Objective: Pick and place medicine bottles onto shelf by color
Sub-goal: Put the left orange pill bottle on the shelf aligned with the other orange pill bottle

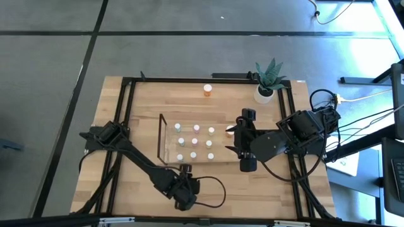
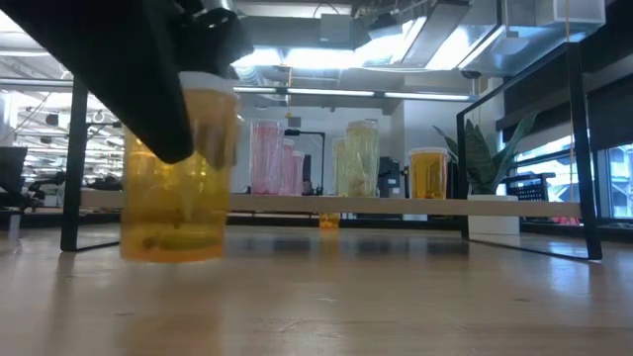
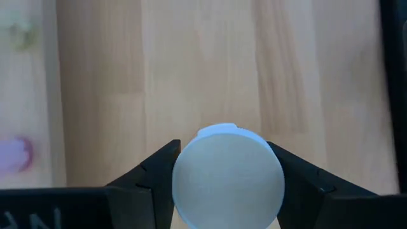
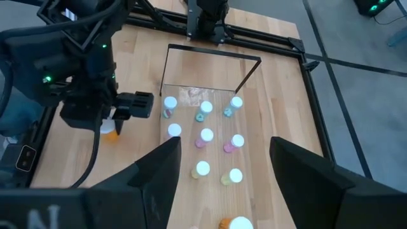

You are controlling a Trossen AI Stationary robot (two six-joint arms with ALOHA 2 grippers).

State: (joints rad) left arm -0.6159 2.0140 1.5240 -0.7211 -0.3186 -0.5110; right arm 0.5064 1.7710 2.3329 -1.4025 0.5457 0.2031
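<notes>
An orange bottle (image 2: 178, 173), pinched below its white cap by the left gripper (image 3: 227, 181), stands near the table's (image 1: 120, 126) six-o'clock edge just clear of the shelf (image 1: 165, 137), while the right gripper (image 4: 222, 175) hovers spread at three o'clock.

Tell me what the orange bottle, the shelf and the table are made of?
The orange bottle looks like see-through plastic, since light glows through it; its white cap looks matte plastic. The left gripper holds it. The shelf seems clear acrylic: the wood shows through. The table looks like pale wooden planks with visible grain.
</notes>
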